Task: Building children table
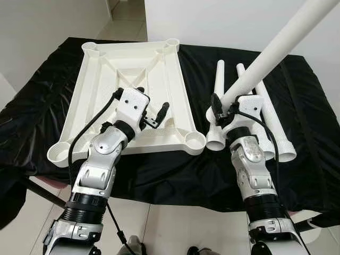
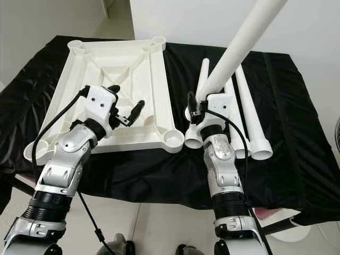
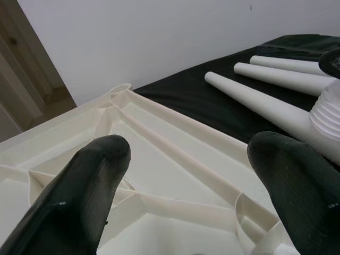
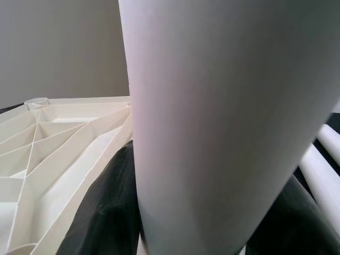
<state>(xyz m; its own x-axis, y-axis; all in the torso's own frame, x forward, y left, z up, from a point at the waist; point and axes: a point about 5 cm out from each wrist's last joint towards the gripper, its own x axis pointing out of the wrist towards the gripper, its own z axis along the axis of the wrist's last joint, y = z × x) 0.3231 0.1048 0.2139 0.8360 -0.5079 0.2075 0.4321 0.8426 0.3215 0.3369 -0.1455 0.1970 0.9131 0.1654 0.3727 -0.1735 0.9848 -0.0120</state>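
A white plastic tabletop [image 1: 106,58] lies upside down on the black cloth, ribs up, with a round socket at each corner. My left gripper [image 1: 151,109] hovers open over its near right part, close to the near right socket [image 1: 194,140]. My right gripper [image 1: 223,111] is shut on a white table leg [image 1: 276,48], held tilted so it rises up and to the right; its threaded lower end is just right of the tabletop. In the right wrist view the leg [image 4: 223,122] stands between the black fingers [image 4: 101,212]. Three more legs [image 1: 268,114] lie on the cloth behind it.
A black cloth [image 1: 308,133] covers the work table, whose front edge [image 1: 175,199] runs just before my arms. A white wall stands behind, tiled floor [image 1: 159,228] below. The left wrist view shows open fingertips [image 3: 90,175] over the ribbed tabletop [image 3: 175,159].
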